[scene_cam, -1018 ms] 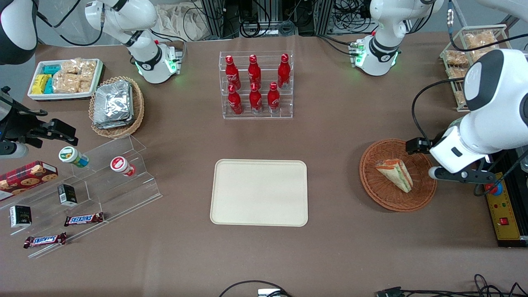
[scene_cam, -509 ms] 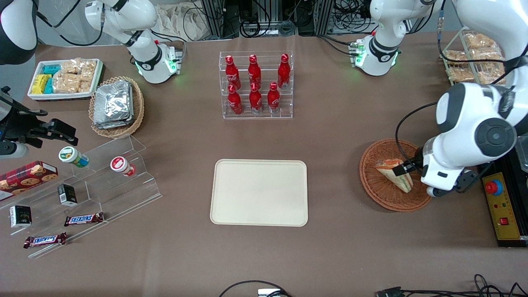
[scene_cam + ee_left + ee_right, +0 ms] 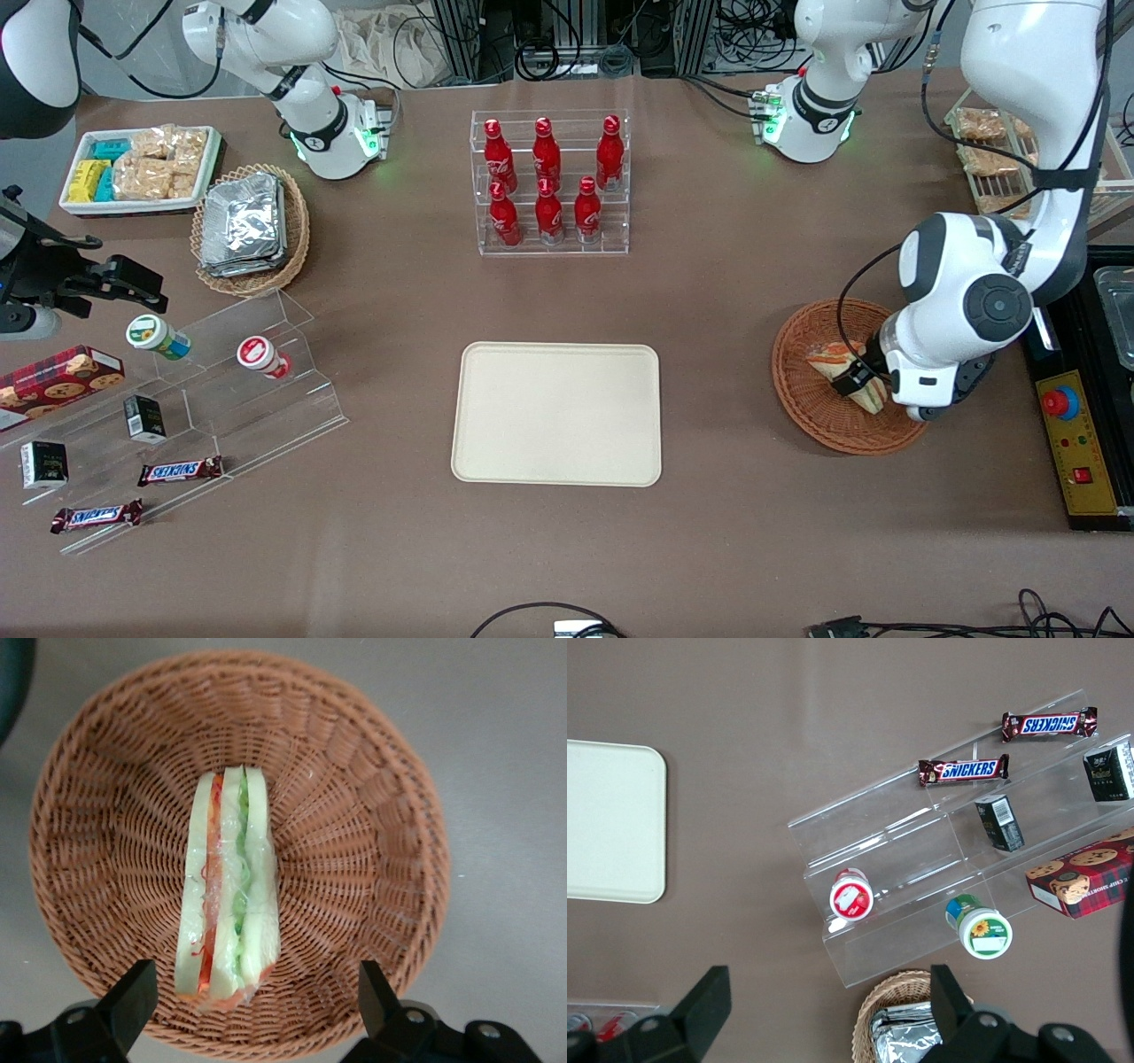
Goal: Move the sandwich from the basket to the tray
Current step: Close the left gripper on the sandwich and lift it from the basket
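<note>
Glossy white arm with dark grey joint discs, black cable; gripper (image 3: 257, 1005) with 2 black fingers (image 3: 133, 997).

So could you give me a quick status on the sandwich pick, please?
Gripper open, above the sandwich, fingers either side. Sandwich on edge in the basket, not gripped. Tray bare; nothing in the way.

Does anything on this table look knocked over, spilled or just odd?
Two small cups stand upright on the clear stepped stand. Nothing does: the sandwich sits intact in its basket, the open gripper above it.
</note>
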`<state>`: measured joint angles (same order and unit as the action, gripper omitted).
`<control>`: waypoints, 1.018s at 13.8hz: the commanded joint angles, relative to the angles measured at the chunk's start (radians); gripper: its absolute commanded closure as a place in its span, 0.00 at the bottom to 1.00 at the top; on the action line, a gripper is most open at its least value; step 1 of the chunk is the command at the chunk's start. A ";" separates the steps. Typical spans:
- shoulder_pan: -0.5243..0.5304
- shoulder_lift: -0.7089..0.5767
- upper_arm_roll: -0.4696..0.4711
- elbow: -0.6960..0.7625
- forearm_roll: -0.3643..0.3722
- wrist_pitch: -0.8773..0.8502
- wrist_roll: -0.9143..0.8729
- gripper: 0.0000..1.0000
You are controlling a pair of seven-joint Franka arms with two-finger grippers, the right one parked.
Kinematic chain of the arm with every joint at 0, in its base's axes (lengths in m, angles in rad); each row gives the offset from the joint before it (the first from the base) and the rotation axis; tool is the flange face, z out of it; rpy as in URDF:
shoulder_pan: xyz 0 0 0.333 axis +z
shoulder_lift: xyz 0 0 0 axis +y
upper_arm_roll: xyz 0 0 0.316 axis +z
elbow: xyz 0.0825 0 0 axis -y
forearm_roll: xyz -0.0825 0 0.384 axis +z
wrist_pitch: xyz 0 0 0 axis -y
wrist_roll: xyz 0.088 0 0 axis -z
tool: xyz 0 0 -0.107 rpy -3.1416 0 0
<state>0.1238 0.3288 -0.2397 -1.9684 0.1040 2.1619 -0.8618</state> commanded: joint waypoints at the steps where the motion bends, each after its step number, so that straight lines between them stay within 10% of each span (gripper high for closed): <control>1: 0.005 0.000 0.003 -0.033 0.014 0.029 -0.025 0.00; 14: -0.009 0.131 0.025 0.014 0.077 0.036 -0.067 0.06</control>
<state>0.1217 0.4375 -0.2112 -1.9916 0.1585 2.1984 -0.8799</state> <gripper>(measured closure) 0.000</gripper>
